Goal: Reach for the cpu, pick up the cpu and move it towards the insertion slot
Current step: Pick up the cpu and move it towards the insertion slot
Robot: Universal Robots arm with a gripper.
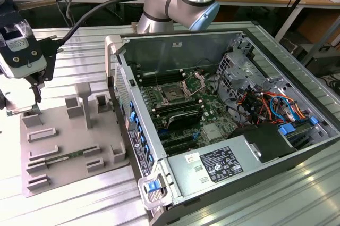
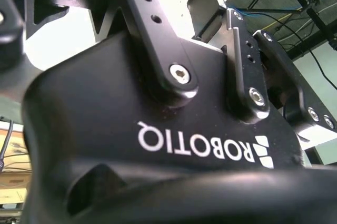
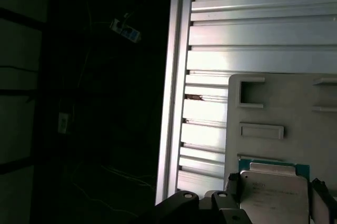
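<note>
I judged the reach complete and the cpu picked up: my gripper [image 1: 36, 94] hung over the far corner of the grey parts tray [image 1: 69, 146], at the exterior view's left, well apart from the insertion slot [image 1: 172, 96] inside the open computer case [image 1: 234, 130]. The carry remained undone. In the first wrist view the cpu [image 3: 274, 195] was held above that tray, a pale silver lid on a teal-edged board, between the gripper's dark fingers [image 3: 231, 182]. They had clamped it.
</note>
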